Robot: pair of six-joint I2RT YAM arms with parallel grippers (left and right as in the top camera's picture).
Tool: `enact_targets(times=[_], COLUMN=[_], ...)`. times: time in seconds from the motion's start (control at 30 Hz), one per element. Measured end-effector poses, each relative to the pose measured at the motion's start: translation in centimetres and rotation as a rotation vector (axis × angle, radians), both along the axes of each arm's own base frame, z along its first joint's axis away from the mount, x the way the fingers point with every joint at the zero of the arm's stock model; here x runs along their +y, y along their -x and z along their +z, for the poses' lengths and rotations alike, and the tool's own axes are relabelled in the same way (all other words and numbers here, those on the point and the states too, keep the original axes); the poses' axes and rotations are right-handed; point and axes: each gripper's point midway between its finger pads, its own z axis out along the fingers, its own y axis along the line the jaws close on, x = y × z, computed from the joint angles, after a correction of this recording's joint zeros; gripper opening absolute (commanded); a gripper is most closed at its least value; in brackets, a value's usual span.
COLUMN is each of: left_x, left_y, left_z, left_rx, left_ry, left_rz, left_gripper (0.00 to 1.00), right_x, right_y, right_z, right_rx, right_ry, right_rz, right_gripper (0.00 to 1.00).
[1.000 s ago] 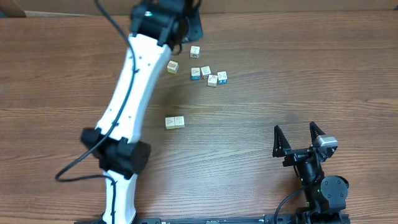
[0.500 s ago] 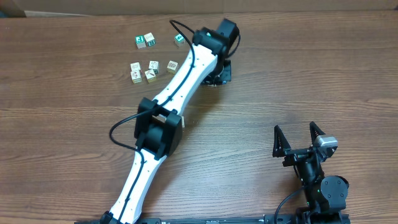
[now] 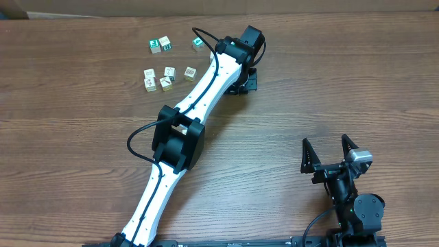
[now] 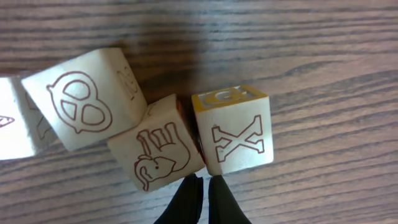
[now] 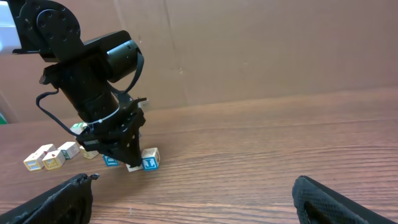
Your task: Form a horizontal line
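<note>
My left gripper [image 4: 202,183] is shut with nothing between its fingers. Its tips touch the seam between a hand-sign cube [image 4: 158,155] and an X cube [image 4: 239,134]. A pretzel cube [image 4: 90,99] leans crooked against the hand-sign cube, and another cube [image 4: 12,127] is cut off at the left edge. Overhead, the left gripper [image 3: 240,79] covers this cluster at the upper centre. The horizontal line is hidden under my left arm [image 3: 180,140]. My right gripper [image 3: 330,147] stands open at the lower right, far from the cubes.
Several loose cubes lie at the upper left: green-faced ones [image 3: 156,45] and pale ones [image 3: 169,71]. From the right wrist, a blue L cube [image 5: 150,160] sits beside the left gripper, and pale cubes [image 5: 43,157] lie to the left. A cardboard wall [image 5: 261,50] stands behind.
My left arm has swung right, uncovering the upper-left cubes and covering the pair of cubes at mid-table. Its gripper has closed at the cluster. The right arm has not moved.
</note>
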Motion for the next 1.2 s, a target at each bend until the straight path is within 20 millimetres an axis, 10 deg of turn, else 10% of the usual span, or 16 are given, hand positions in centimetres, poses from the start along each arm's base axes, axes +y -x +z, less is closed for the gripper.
enact_targets(times=[0.5, 1.2], left_x=[1.2, 8.7], left_y=[-0.9, -2.2], left_z=[0.0, 0.0], left_rx=[-0.049, -0.045], left_ry=[-0.069, -0.255], left_rz=[0.018, 0.148], left_gripper=[0.04, 0.04], right_x=[0.0, 0.0], right_y=[0.0, 0.0], right_z=[0.0, 0.0], right_rx=[0.0, 0.0], right_ry=[0.0, 0.0], right_rz=[0.0, 0.0], right_gripper=[1.0, 1.0])
